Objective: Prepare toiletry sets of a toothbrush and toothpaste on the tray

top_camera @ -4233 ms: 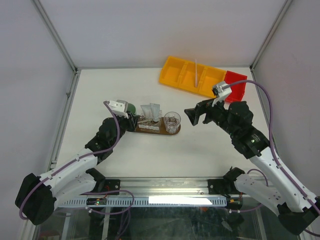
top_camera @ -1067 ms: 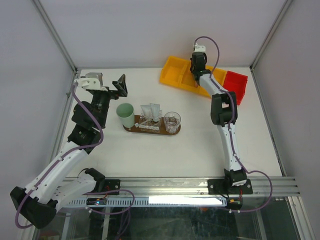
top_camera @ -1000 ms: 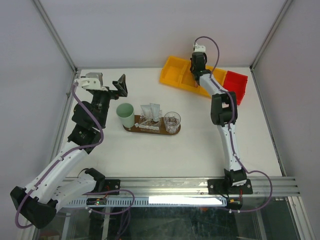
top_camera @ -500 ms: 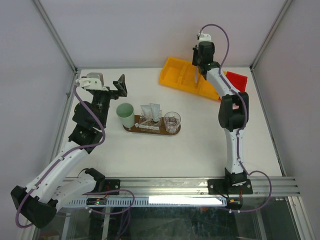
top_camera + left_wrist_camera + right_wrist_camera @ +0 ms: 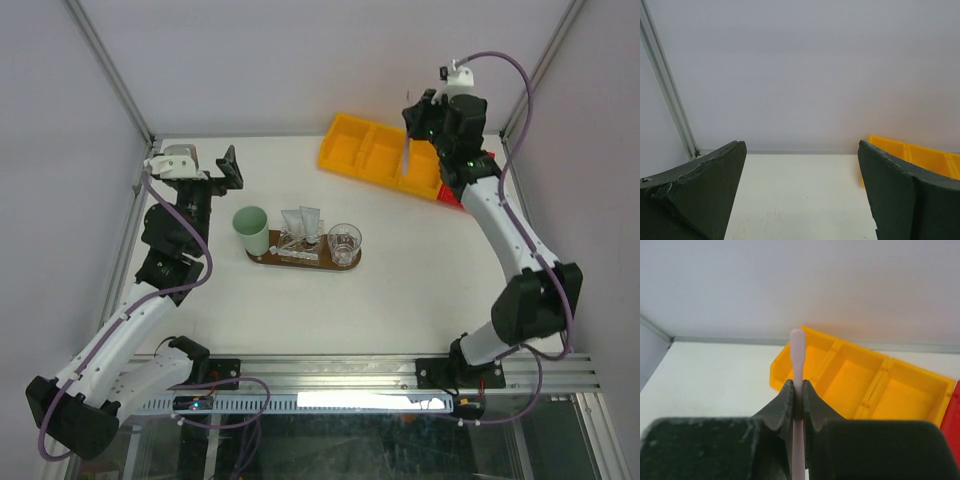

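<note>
Lilac toothbrush (image 5: 797, 350): one, pinched by my right hand (image 5: 796, 386)
Left hand (image 5: 801, 152): spread wide, holding nothing
Tray (image 5: 318, 265): I count two white tubes (image 5: 293, 219)

White table (image 5: 400, 300), pale walls (image 5: 300, 60) (aluminium frame posts (image 5: 110, 70)).

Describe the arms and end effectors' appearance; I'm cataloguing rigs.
The left arm and right arm have white links, black joints and a looping purple cable each. The left end effector and right end effector have dark, wedge-shaped fingers.
</note>
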`<state>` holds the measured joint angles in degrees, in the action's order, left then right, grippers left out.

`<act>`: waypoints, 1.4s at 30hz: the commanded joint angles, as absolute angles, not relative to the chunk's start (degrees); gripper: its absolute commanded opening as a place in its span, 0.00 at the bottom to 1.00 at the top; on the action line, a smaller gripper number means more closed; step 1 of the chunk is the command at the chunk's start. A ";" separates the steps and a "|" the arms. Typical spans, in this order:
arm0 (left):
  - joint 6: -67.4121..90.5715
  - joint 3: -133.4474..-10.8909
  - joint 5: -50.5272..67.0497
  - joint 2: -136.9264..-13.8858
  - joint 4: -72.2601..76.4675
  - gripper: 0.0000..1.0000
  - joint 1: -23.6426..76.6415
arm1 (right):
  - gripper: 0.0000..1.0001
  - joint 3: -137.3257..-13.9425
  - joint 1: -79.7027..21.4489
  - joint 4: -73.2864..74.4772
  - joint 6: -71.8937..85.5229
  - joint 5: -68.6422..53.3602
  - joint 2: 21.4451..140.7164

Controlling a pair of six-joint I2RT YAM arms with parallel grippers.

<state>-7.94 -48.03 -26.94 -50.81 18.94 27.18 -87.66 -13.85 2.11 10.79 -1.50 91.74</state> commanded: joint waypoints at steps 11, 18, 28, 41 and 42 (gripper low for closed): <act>-6.77 -48.45 -26.33 -48.46 21.25 0.99 24.91 | 0.00 -56.59 -15.44 -9.44 15.18 -33.50 61.42; -5.89 -48.84 -25.37 -47.96 20.73 0.99 23.55 | 0.00 -53.46 -21.85 -12.74 16.94 -38.05 62.05; -0.33 -55.03 -5.52 -52.71 12.97 0.99 23.29 | 0.00 -54.27 -33.18 -19.18 17.72 -33.93 64.66; 0.86 -56.78 -2.80 -54.02 11.18 0.99 22.39 | 0.00 -56.99 -40.76 -23.38 1.50 -39.90 71.15; 1.04 -56.93 -2.44 -53.53 10.97 0.99 22.31 | 0.00 -56.94 -40.86 -23.70 1.42 -39.26 71.31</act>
<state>-0.43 -53.87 -4.78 -55.22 10.20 23.14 -54.08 -39.57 -18.04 6.50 -38.37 70.85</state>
